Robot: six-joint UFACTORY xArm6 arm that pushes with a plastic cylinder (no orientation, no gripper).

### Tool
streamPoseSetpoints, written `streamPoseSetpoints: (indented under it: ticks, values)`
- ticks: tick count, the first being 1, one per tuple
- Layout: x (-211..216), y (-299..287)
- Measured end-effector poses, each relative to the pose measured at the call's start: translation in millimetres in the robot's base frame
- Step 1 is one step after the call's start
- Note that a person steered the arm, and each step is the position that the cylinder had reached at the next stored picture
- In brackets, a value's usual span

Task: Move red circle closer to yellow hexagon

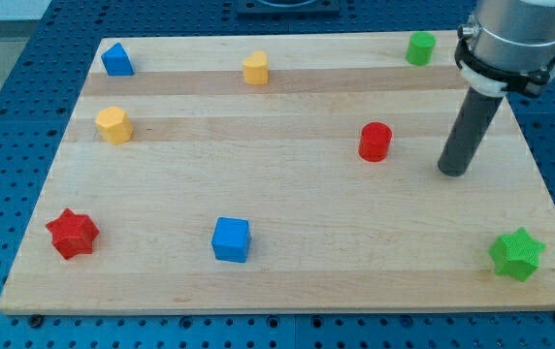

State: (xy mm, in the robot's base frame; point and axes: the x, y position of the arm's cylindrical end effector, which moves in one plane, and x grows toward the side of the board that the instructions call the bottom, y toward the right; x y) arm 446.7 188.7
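Your tip (451, 172), a bare rod with no gripper to show, sits right of the red circle (375, 142); an off-centre push could deflect it from the left-edge yellow hexagon (114, 125).

- The red circle (375, 142) is a short, upright cylinder standing on the wooden board, right of centre in the view and in its upper half, with bare wood all round it.
- The yellow hexagon (114, 125) is a squat six-sided block standing flat near the board's left edge, at about the same height in the view, well apart from the red circle.
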Motion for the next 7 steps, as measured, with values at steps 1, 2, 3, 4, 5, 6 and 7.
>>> streamPoseSetpoints:
  ticks: [1, 2, 3, 4, 5, 6, 7]
  values:
    - [-37.7, -49.7]
    - [-37.8, -132.9]
    - [-38.8, -139.8]
    - [-38.8, -139.8]
    - [-38.8, -122.1]
    - [-39.8, -73.7]
    - [-40.2, -54.0]
